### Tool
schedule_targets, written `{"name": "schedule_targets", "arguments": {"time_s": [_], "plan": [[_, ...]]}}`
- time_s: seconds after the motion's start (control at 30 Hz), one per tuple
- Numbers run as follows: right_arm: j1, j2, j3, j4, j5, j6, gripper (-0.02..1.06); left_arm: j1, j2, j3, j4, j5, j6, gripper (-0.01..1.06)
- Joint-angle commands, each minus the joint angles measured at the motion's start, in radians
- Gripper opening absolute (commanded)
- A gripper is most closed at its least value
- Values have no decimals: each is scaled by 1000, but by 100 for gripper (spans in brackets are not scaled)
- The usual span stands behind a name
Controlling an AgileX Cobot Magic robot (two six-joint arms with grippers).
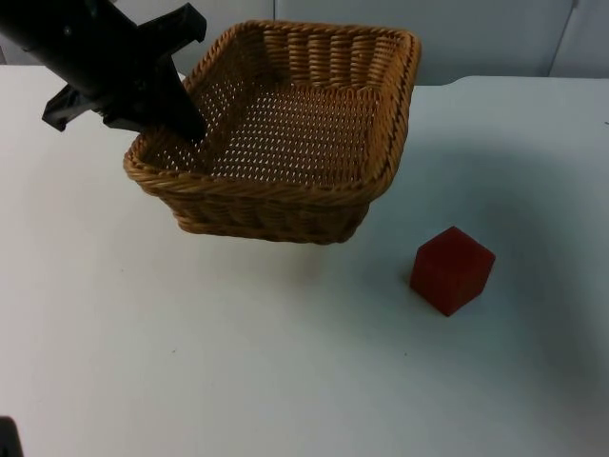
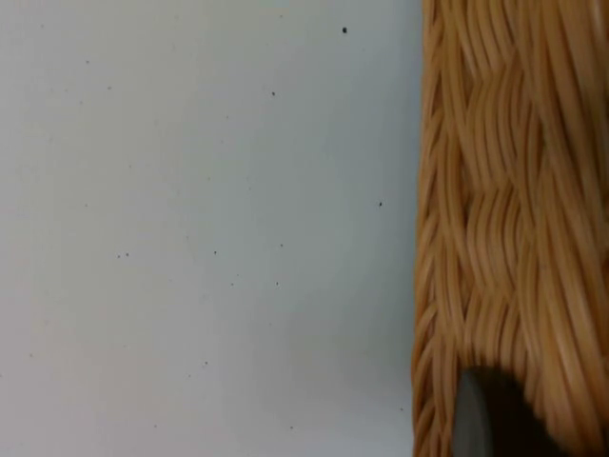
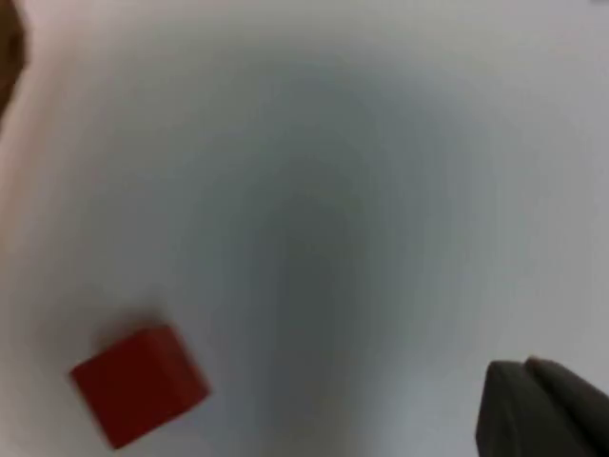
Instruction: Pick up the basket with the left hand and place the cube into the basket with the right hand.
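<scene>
The square woven wicker basket (image 1: 285, 133) is held up above the far part of the white table top (image 1: 190, 362), near the grey partition wall (image 1: 476, 33), and appears slightly tilted, with its near wall casting a shadow on the surface below. The left gripper (image 1: 186, 124) is reaching down from the far left corner and is pinching the basket's left rim, one finger lying inside the wall. In the left wrist view a black fingertip (image 2: 490, 419) is pressing against the woven wall (image 2: 504, 219), with bare table surface (image 2: 190, 238) lying beside it. The red cube (image 1: 452, 269) is resting on the table top toward the right edge, well apart from the basket and nearer the front edge than it. In the right wrist view the right gripper's fingertip (image 3: 542, 409) is hanging above the table with the red cube (image 3: 138, 384) lying off to one side, not touching it; whether this gripper is spread or pressed together cannot be told
</scene>
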Motion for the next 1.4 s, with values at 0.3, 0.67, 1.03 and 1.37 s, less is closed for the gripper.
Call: {"name": "schedule_targets", "arguments": {"time_s": [0.3,0.67,1.03,1.37], "plan": [[35,298,-29,202,219,-249,27,-1,-18,-1,-36,-12,0,0],[262,313,-29,174,222,-413,105,-1,-18,-1,-36,-98,0,0],[392,313,-29,-64,71,-259,105,-1,-18,-1,-36,-163,0,0],[384,319,-29,-23,6,-259,105,-1,-18,-1,-36,-199,0,0]]}}
